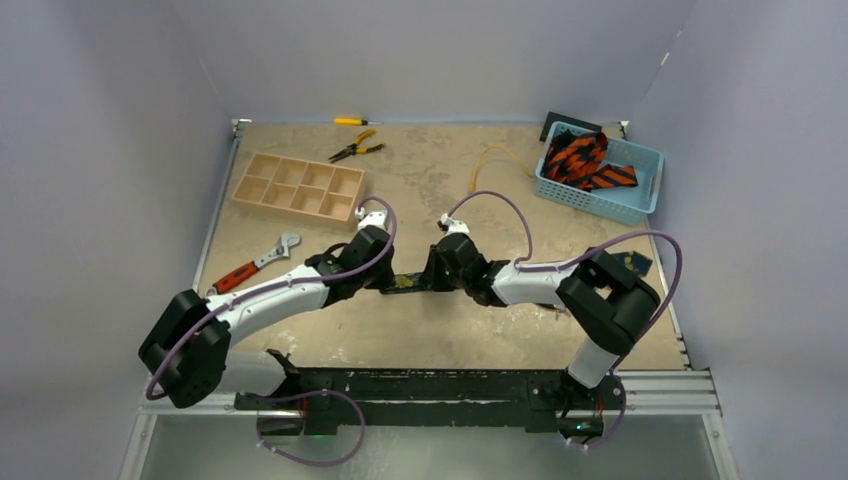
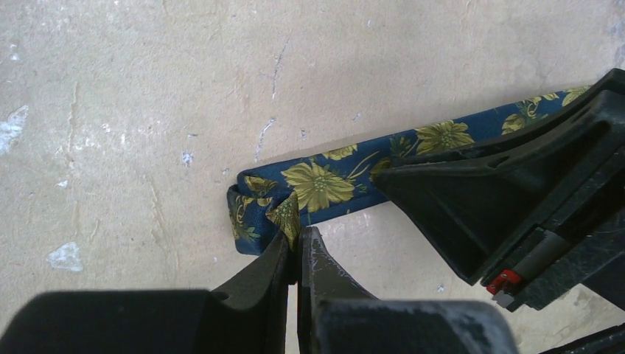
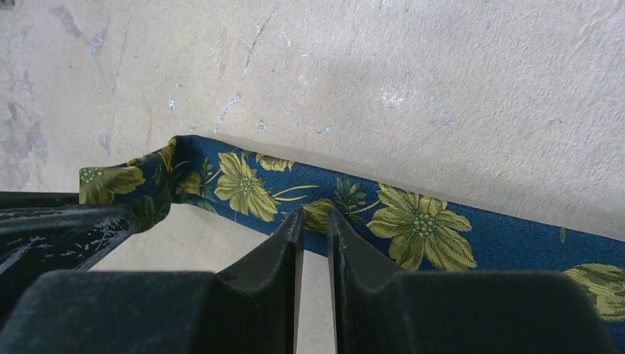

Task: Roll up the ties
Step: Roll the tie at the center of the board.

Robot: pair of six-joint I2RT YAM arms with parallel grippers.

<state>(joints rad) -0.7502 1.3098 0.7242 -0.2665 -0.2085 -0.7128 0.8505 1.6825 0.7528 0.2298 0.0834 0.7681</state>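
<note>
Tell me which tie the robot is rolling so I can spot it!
Look at the middle of the tan table. A narrow tie runs there between the left gripper and the right gripper. It is dark blue with yellow flowers, unlike the orange-and-black striped ties in the blue basket.

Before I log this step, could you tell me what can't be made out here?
Navy tie, full length: top view, left arm and right arm cover it; wrist views crop it.
Right gripper, whether it pinches the tie: right wrist view, its tips hide contact.
Ties in the basket, their number: top view, tangled, too small.
</note>
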